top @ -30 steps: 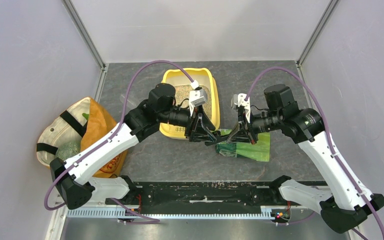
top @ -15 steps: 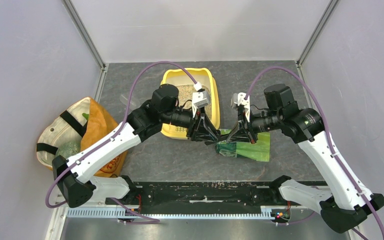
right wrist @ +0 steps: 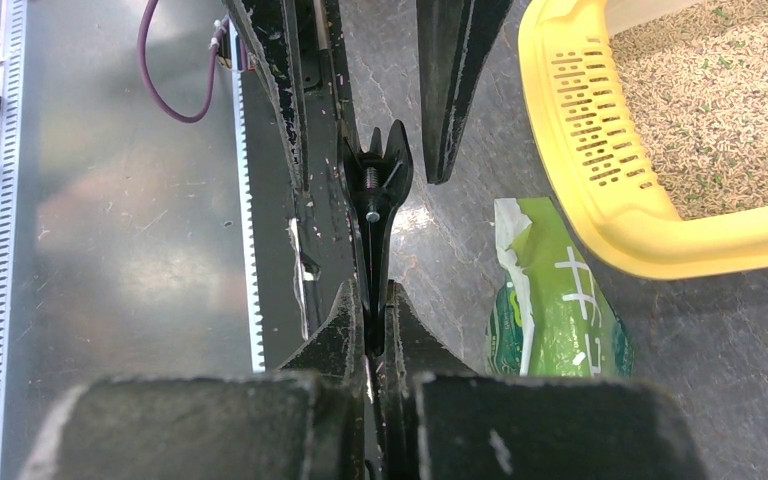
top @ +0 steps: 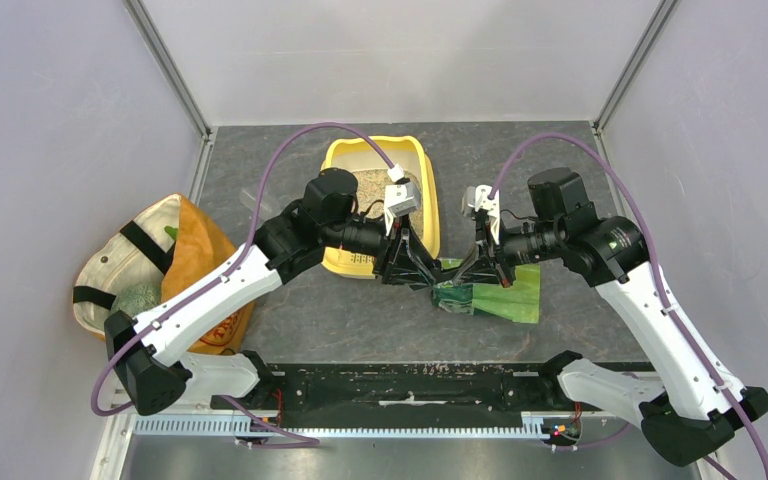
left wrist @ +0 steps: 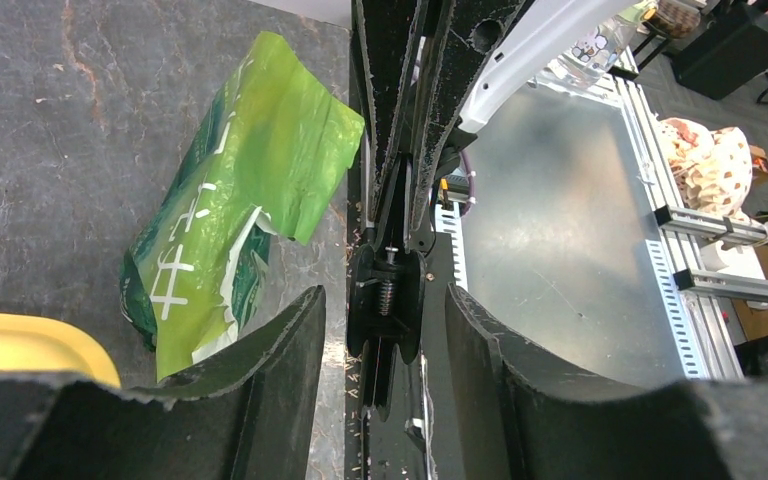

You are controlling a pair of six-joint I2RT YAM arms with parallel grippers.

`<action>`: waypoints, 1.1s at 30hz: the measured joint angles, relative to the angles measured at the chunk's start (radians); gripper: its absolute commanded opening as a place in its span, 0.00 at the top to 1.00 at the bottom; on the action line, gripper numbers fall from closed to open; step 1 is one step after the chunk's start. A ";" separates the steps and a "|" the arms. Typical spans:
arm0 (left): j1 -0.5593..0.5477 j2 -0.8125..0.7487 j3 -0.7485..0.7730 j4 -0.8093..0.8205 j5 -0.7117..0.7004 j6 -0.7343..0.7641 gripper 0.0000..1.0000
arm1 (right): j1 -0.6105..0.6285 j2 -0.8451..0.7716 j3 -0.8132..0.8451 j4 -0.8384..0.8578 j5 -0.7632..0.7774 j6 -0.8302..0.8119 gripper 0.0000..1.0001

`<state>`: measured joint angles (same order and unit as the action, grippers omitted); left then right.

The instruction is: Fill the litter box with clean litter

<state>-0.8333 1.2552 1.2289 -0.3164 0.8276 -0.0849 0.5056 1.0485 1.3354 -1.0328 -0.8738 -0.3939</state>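
Yellow litter box (top: 360, 145) sits at the far middle of the table (top: 360, 320), its slotted lip toward the arms, and I can see clean litter (right wrist: 720, 90) spread over its floor. My right gripper (right wrist: 373, 292) is pinched together on the thin end of a small black sprung clip (right wrist: 375, 185), close to the box's near right corner. My left gripper (left wrist: 382, 300) faces it with jaws apart, one finger on each side of the clip, a gap showing on both sides. Under the two grippers a green printed bag (left wrist: 230, 220) lies on the table, just beside the box. An orange-and-cream tote bag (top: 195, 250) rests at the table's left edge.
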 measured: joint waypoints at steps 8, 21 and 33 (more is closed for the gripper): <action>0.000 0.000 0.000 0.000 -0.009 -0.001 0.55 | 0.000 0.000 0.000 -0.001 0.000 -0.010 1.00; 0.031 0.010 0.008 -0.019 -0.012 0.010 0.98 | -0.011 0.004 0.029 -0.055 0.065 0.001 0.18; 0.072 0.121 0.111 -0.207 -0.062 0.331 0.98 | -0.281 0.079 0.115 -0.227 0.110 -0.131 0.21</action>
<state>-0.7612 1.3758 1.3396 -0.5236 0.7658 0.2462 0.2245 1.1278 1.4506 -1.2602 -0.7635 -0.5251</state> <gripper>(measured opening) 0.097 0.798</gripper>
